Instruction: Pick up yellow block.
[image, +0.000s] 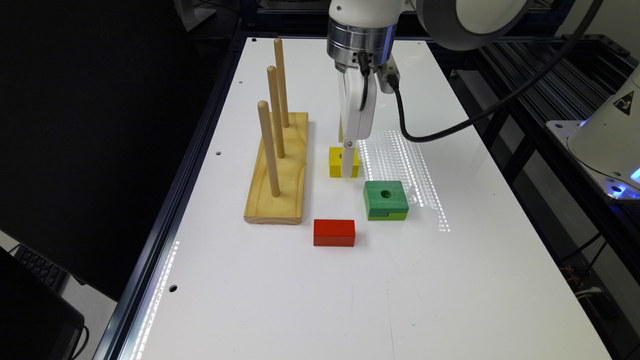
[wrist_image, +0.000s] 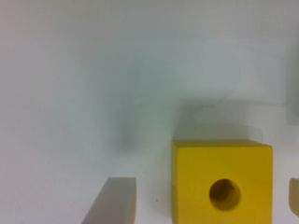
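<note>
Yellow block (wrist_image: 222, 182) sits flat on the white table (image: 310, 300), between my pincer's (image: 348, 165) spread fingers (wrist_image: 114, 200), neither one touching it. Largest nearby is the peg rack (image: 277, 170), standing just beside the block on the exterior view's left. Green block (image: 385, 200) lies near it on the right, toward the camera. Red block (image: 334, 233) lies nearer the camera again.

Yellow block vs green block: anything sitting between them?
No. In the exterior view only bare white table separates the yellow block from the green block; they sit apart, not touching.
</note>
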